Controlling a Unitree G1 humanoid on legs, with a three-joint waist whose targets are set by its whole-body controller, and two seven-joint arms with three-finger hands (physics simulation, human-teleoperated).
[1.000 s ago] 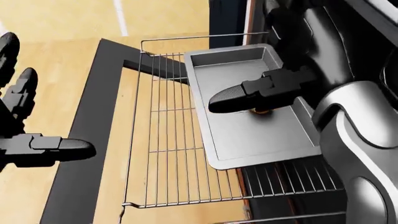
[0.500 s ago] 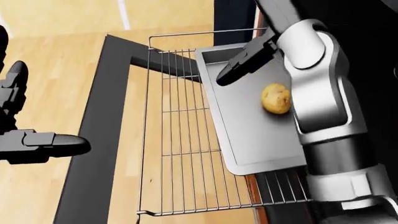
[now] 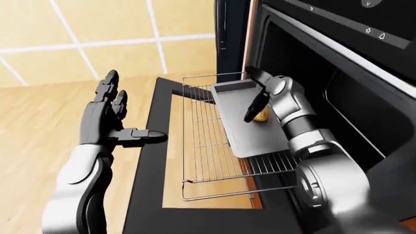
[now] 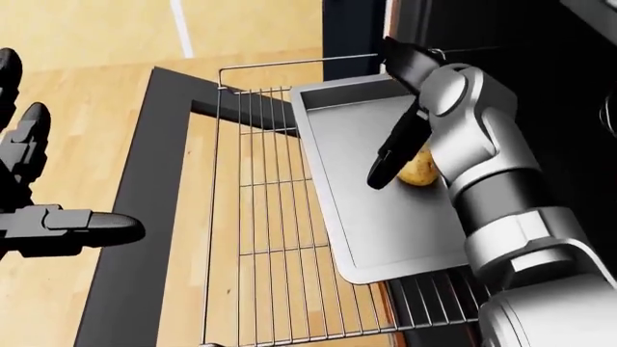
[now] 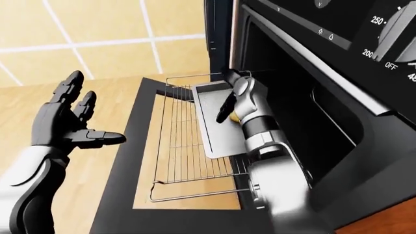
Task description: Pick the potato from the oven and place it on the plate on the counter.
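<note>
The yellow-brown potato (image 4: pixel 420 169) lies on a grey baking tray (image 4: pixel 376 224), which rests on the pulled-out wire rack (image 4: pixel 270 238) of the open oven. My right hand (image 4: pixel 399 142) hangs over the tray, open. One black finger (image 4: pixel 390 160) slants down across the potato's left side, and another (image 4: pixel 409 62) points away at the top. The fingers do not close round the potato. My left hand (image 3: pixel 114 123) is held up open, left of the oven door, holding nothing. No plate or counter shows in any view.
The dark oven door (image 4: pixel 135 217) lies folded down under the rack, with the wooden floor (image 3: pixel 39 122) seen through its window and to its left. The oven cavity (image 3: pixel 325 92) and control panel (image 5: pixel 384 34) fill the right side.
The camera has shifted a little between frames. My right hand has turned from above the tray's top end so one finger now lies against the potato's left side. The left hand stays put.
</note>
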